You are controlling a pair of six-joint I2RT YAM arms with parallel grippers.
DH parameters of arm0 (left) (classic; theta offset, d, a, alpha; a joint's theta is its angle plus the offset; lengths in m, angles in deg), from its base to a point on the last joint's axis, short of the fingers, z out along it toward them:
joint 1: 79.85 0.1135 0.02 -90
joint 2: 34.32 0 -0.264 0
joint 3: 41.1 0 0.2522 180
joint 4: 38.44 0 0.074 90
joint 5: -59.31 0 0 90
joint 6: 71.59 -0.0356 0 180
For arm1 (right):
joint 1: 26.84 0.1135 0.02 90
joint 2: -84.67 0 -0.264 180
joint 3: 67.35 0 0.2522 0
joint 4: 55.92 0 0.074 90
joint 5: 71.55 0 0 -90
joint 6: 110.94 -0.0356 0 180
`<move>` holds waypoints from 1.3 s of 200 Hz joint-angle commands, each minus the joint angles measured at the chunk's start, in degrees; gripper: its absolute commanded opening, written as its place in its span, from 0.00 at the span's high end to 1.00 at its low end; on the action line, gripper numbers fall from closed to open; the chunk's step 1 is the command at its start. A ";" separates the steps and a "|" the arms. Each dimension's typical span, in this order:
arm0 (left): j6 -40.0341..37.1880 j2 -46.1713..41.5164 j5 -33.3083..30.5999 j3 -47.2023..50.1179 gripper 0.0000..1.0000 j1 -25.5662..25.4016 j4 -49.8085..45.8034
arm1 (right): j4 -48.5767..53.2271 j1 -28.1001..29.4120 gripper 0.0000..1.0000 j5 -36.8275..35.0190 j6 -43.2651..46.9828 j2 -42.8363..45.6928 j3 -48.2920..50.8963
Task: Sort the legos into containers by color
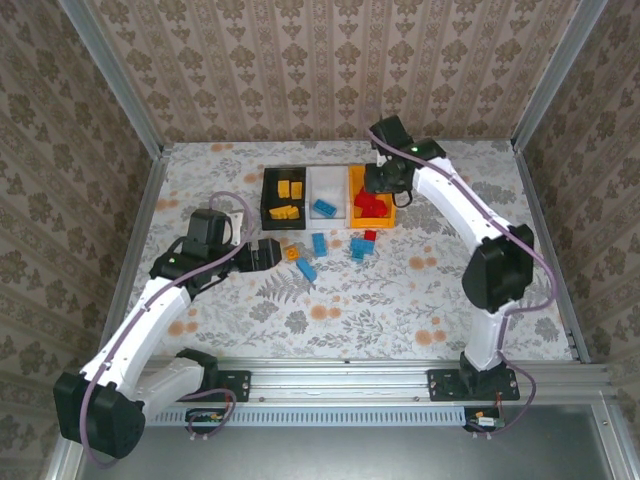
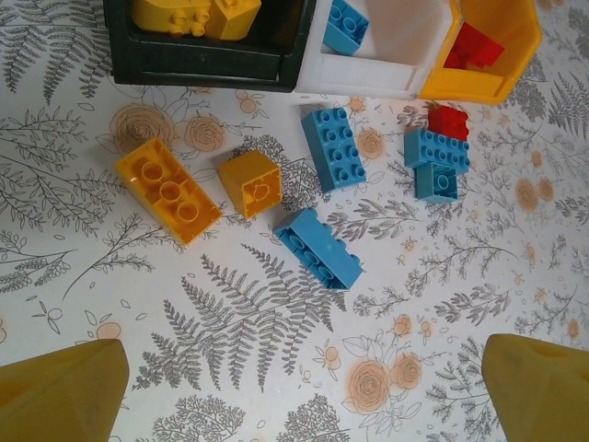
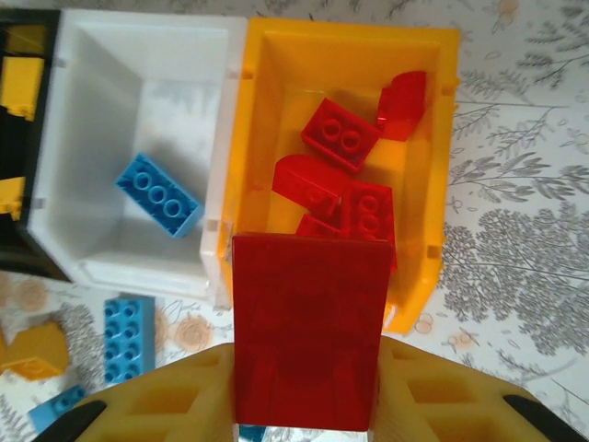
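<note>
My right gripper (image 3: 308, 391) is shut on a red lego (image 3: 308, 331), held over the near edge of the orange bin (image 3: 433, 175), which has several red legos (image 3: 340, 133) in it. The white bin (image 3: 92, 101) holds one blue lego (image 3: 158, 194). The black bin (image 1: 270, 195) holds yellow legos (image 1: 288, 188). My left gripper (image 2: 299, 396) is open above bare table, nothing between its fingers (image 2: 60, 391). Ahead of it lie two yellow legos (image 2: 167, 190) (image 2: 250, 183), blue legos (image 2: 317, 248) (image 2: 333, 147) (image 2: 437, 152) and a small red one (image 2: 448, 121).
The three bins stand in a row at the back middle of the flower-patterned table (image 1: 400, 290). Patterned walls and metal frame posts (image 1: 150, 200) close in the sides. The loose legos (image 1: 318, 243) cluster just in front of the bins.
</note>
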State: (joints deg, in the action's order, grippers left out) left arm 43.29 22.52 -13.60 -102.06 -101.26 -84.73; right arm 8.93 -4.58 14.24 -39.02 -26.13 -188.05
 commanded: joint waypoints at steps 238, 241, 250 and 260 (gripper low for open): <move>1.38 18.17 -1.72 -1.64 0.05 -10.57 4.75 | -9.44 1.74 0.36 9.06 -6.28 12.41 21.51; 1.93 18.68 -1.76 -1.88 0.05 -11.24 5.13 | -9.62 1.80 0.36 9.16 -6.49 13.11 22.74; 3.65 20.04 -1.70 -2.54 0.06 -13.26 6.74 | -10.23 1.95 0.36 9.86 -7.29 15.09 26.28; 6.11 21.80 -2.69 -3.00 0.07 -15.22 8.07 | -11.02 2.17 0.35 10.70 -7.98 17.19 29.61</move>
State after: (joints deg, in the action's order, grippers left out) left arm 44.76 41.67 -14.57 -101.93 -112.50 -80.84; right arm -0.14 -2.74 22.22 -43.94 -11.92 -165.91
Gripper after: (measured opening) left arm 0.942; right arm 0.643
